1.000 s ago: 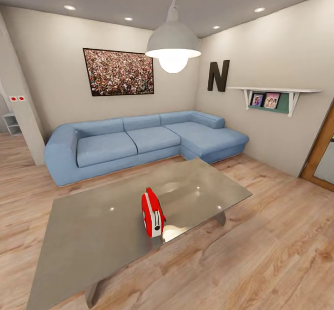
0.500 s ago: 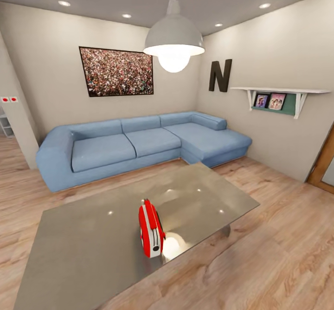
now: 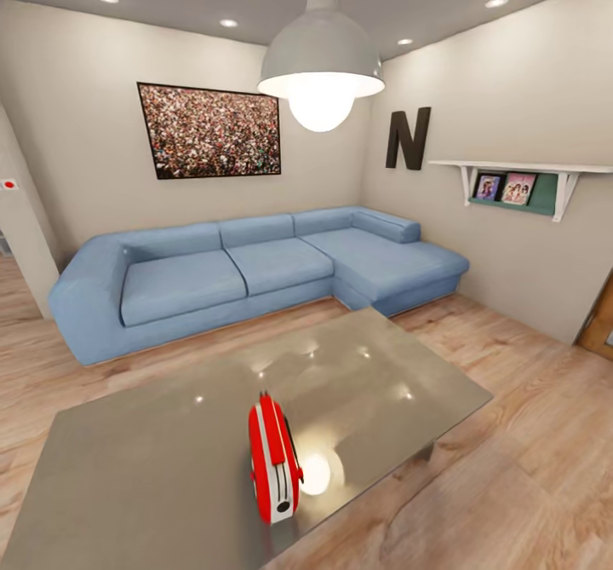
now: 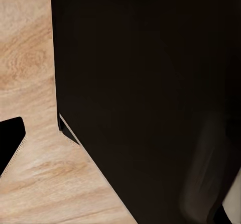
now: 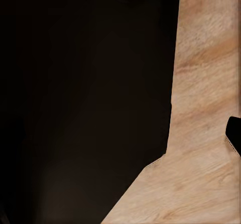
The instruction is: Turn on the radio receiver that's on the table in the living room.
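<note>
My view has rolled closer to the table [image 3: 170, 459].
The radio receiver [image 3: 272, 459] looks light, rigid, tippy; I'd press its face. Grippers' state: cannot tell.

Beige walls, wood plank floor [image 3: 528, 434] — blue sectional sofa [image 3: 247, 276], crowd picture [image 3: 210, 129], lit pendant lamp [image 3: 321, 63].

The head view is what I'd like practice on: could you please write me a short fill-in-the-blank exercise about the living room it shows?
1. The radio receiver standing on the table is mainly ____ in colour.
2. The sofa behind the table is ____.
3. The dark letter on the wall is ____.
4. The pendant lamp is switched ____.

Missing words: red; blue; N; on
</note>
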